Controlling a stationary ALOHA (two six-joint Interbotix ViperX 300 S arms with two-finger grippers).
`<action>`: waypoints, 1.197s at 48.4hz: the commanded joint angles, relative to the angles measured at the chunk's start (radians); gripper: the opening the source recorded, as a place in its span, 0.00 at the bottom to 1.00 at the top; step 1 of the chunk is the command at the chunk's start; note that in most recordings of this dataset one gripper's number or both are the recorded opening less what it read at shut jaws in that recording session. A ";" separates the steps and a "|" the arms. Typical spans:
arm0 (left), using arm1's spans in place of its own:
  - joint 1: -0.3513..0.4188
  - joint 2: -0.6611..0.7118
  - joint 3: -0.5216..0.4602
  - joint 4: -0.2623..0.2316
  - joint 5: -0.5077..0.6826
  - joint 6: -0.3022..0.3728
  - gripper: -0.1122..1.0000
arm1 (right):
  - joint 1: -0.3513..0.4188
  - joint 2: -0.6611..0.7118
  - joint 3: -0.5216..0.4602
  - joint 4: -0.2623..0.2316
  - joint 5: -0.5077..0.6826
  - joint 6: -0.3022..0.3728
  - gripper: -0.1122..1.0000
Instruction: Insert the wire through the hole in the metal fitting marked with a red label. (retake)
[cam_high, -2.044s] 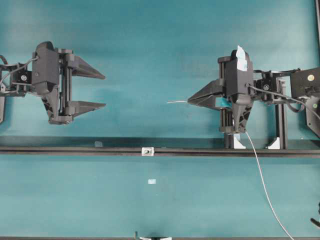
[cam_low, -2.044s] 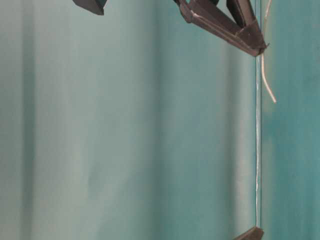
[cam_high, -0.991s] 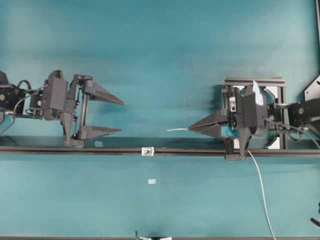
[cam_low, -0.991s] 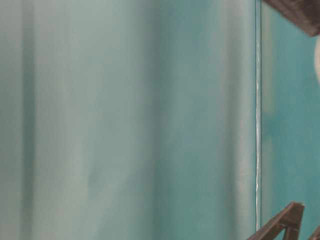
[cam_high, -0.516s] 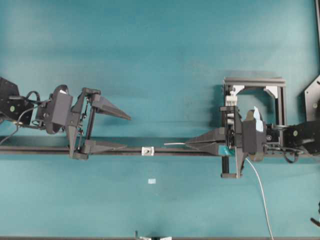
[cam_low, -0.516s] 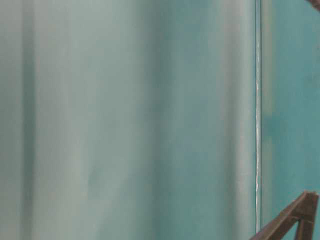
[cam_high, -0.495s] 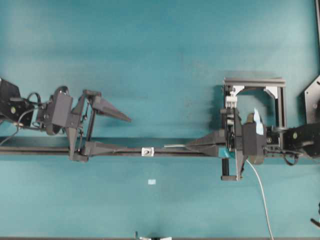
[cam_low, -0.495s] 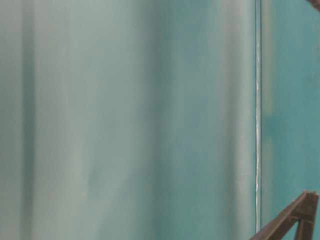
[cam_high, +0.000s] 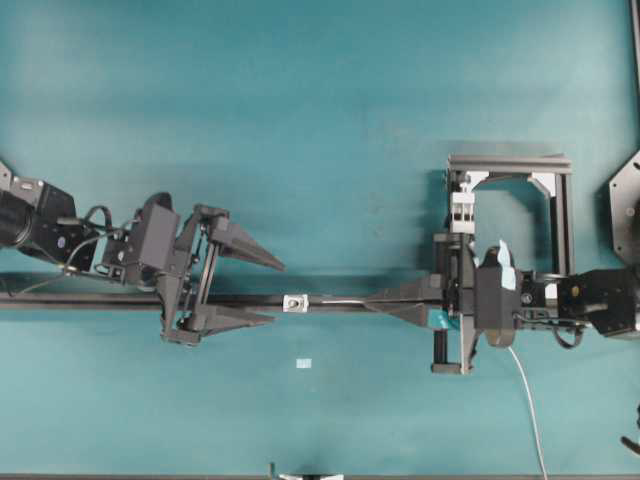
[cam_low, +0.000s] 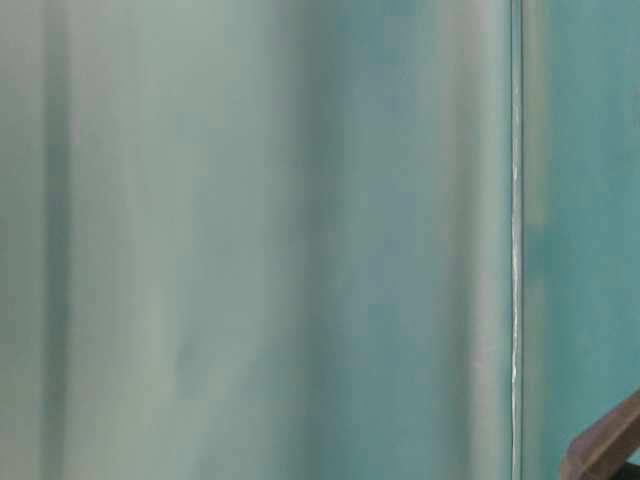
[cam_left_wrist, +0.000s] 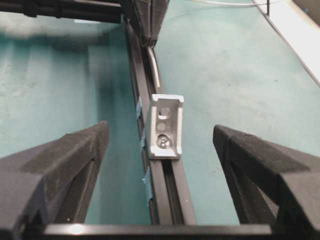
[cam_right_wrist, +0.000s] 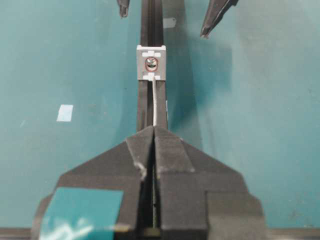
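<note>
Both arms down at the rail (cam_high: 100, 301) now, off the open table of two seconds back. Left gripper (cam_high: 255, 292) swung in beside the fitting (cam_high: 294, 302), fingers wide apart, straddling the rail, touching nothing. Right gripper (cam_high: 378, 301) dropped onto the rail line too, clamped tight on the wire (cam_right_wrist: 158, 102), the rest trailing off behind. Wire tip now lined up along the rail, just short of the fitting, aimed at the hole (cam_right_wrist: 151, 64) with its red ring. Not through yet. Alignment looks done; only a short straight push left.
</note>
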 joint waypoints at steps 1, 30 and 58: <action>-0.009 -0.014 -0.011 -0.002 -0.011 -0.003 0.46 | 0.014 -0.002 -0.012 0.003 -0.037 -0.002 0.11; -0.044 -0.009 -0.012 -0.023 -0.009 -0.041 0.46 | 0.017 0.037 -0.015 0.003 -0.100 -0.002 0.11; -0.048 0.011 -0.035 -0.023 -0.005 -0.041 0.46 | 0.017 0.057 -0.023 0.018 -0.114 -0.002 0.11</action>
